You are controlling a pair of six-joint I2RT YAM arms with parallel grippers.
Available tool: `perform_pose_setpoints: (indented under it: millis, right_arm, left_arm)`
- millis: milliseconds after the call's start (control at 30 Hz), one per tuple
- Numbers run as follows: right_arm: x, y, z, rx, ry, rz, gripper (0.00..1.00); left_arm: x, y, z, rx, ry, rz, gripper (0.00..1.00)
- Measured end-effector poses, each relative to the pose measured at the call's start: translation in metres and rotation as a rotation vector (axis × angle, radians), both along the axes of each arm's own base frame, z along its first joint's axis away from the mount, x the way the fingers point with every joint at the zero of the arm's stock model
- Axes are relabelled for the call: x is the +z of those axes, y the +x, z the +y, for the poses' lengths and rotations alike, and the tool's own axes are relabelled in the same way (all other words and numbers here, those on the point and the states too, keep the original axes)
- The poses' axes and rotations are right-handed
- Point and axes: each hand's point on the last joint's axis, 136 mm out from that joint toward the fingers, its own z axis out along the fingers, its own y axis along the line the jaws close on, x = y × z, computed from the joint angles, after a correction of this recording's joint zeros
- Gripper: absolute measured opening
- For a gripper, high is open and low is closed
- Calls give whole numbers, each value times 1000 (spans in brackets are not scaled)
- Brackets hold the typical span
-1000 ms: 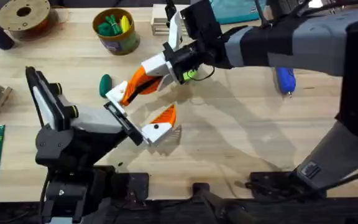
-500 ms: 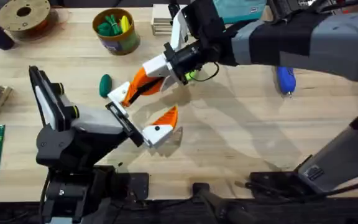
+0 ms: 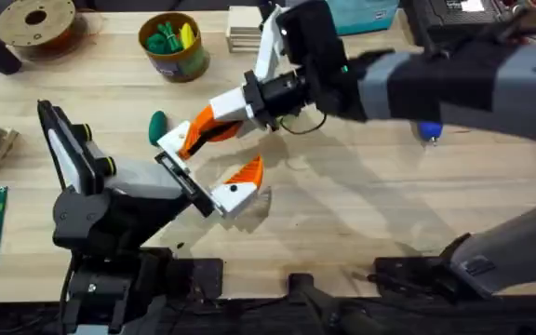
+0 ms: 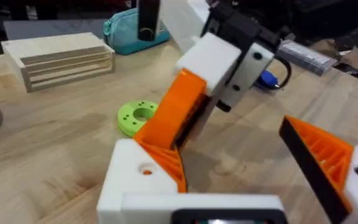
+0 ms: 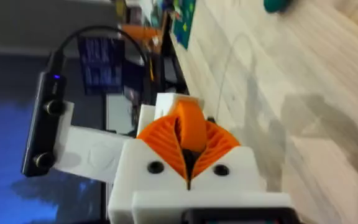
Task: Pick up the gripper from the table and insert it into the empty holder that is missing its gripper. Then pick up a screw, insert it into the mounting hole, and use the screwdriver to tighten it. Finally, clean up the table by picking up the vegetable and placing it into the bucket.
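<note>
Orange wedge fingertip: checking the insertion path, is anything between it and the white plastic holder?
Nothing visible does. The right gripper pinches the orange wedge fingertip, whose far end appears to meet the white plastic holder directly.

Our right arm reaches across the middle, right gripper pads closed on the orange wedge fingertip, touching our left gripper. Our left arm extends from its base, fingers spread wide.

the table bears the bucket, vegetable, screwdriver and spool.
</note>
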Motion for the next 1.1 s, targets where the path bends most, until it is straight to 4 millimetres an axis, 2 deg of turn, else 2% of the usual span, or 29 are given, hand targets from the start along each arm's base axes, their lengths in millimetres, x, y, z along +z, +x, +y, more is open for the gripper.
perform_pose_setpoints:
  millis: [100,500,1100]
  right_arm:
    - [0,-1,1,-55,43,-44,6]
    - [-4,1,10,-172,51,-16,6]
    - [-3,-1,11,-137,68,-127,6]
  left_arm:
    - [0,1,1,6,3,-4,986]
    - [-1,6,6,45,3,2,986]
    - [-1,6,6,50,3,2,986]
